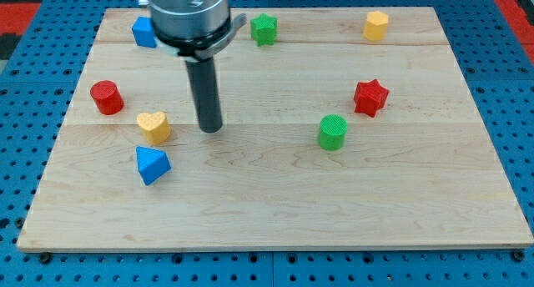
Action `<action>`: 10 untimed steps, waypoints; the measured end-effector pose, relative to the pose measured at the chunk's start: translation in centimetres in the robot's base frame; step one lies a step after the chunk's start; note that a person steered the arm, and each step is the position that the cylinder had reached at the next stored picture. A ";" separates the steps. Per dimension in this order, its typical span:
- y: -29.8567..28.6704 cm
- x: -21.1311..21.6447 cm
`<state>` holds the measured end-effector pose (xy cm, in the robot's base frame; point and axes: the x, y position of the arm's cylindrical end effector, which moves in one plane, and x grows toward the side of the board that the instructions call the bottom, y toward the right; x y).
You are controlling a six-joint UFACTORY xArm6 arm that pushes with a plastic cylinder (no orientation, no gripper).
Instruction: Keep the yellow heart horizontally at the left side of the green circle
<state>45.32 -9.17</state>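
Observation:
The yellow heart [153, 125] lies at the view's left on the wooden board [275, 212]. The green circle [332, 132] stands right of the middle, far to the heart's right and at about the same height in the view. My tip [210, 128] rests on the board just right of the yellow heart, with a small gap between them, and well left of the green circle.
A red cylinder [107, 97] is up-left of the heart. A blue triangle [152, 164] is just below the heart. A blue block [144, 32] and a green star [264, 28] are at the top. A yellow hexagon [376, 25] is top right. A red star [371, 97] is up-right of the green circle.

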 end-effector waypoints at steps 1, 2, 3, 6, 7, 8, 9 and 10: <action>-3.1 2.4; -8.6 0.7; -9.4 2.3; -10.1 6.8; -1.1 8.0; 12.2 8.0; 18.7 8.0; 18.2 8.1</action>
<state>53.45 9.07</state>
